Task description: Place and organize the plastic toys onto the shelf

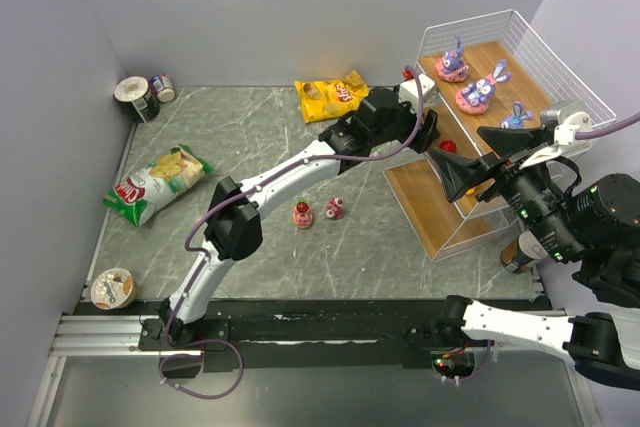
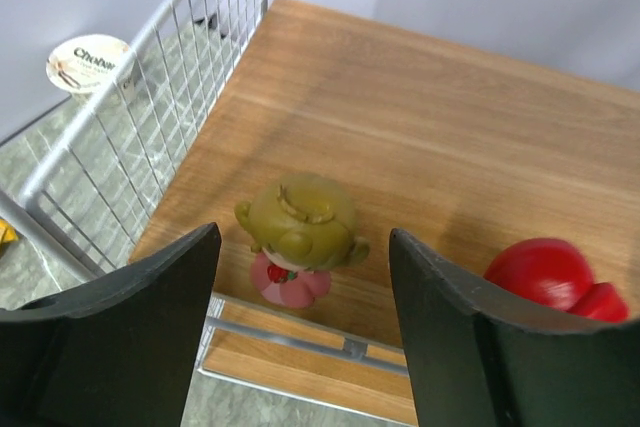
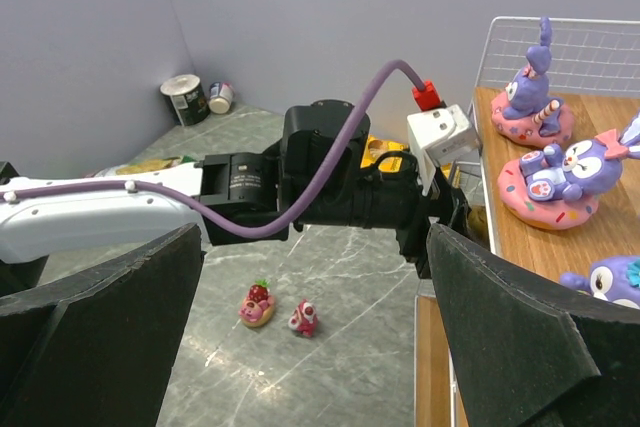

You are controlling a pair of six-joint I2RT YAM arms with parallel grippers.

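The left gripper [image 2: 303,242] is hanging open astride the olive figurine [image 2: 298,215], gripping nothing, as the figurine is standing at the front edge of the shelf board [image 2: 420,127] beside a red toy [image 2: 545,272], and the right gripper [image 3: 315,237] is gaping wide, empty.

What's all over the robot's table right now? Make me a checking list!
Surface: grey marbled table.
Job's things: three bunnies on the shelf's top board; olive toy, red toy and yellow toy on a lower board; two small toys on the table.
Clutter: yellow bag, green bag, two cans, yogurt cup, brown jar.
Grippers: left gripper open, fingers either side of the olive toy, not touching; right gripper open, empty.
Cables: purple cable along the left arm.
Surroundings: plain walls.
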